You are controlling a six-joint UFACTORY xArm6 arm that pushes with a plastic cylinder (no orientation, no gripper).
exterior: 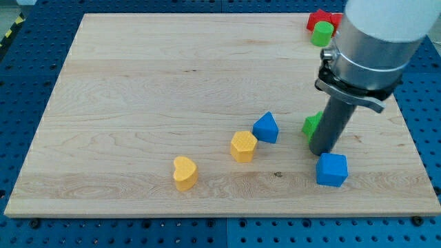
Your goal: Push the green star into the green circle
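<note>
The green star (pixel 311 125) lies at the board's right, mostly hidden behind my rod; only its left edge shows. The green circle (pixel 321 34) sits at the view's top right, touching a red block (pixel 320 18). My tip (pixel 321 151) rests on the board right against the star's lower right side, just above a blue cube (pixel 332 169). The arm's grey body covers the top right corner.
A blue triangular block (pixel 266 127) lies left of the star. A yellow hexagon (pixel 243 146) sits beside it, and a yellow heart (pixel 185 172) is further toward the view's bottom left. The wooden board (pixel 138 103) ends close to the blocks at the right.
</note>
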